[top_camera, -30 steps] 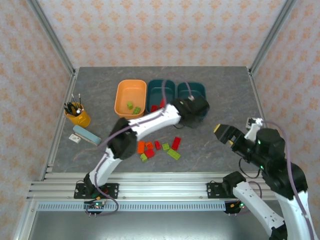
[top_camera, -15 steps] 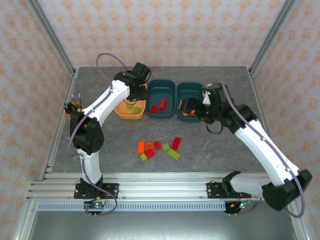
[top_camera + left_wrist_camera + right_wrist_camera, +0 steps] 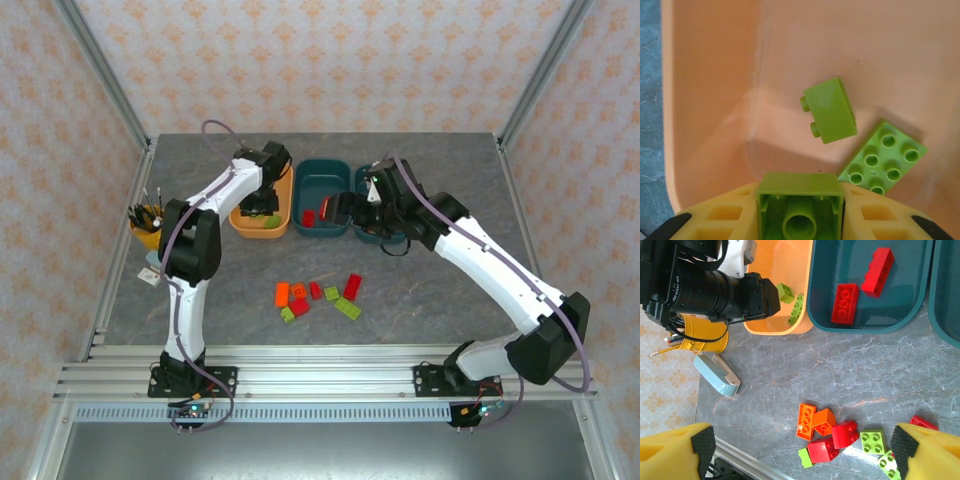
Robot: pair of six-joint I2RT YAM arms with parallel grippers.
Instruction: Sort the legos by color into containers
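Status: left claw pinching lime brick above orange tray, two lime bricks ahead; right claw spread over teal trays; roughly half remains.

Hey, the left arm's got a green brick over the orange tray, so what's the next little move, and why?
Probably open the left tool and let the lime green brick drop. The brick is gripped just above the floor of the light orange tray, where two other green bricks lie, so it appears to be over the matching container and only the release seems left.
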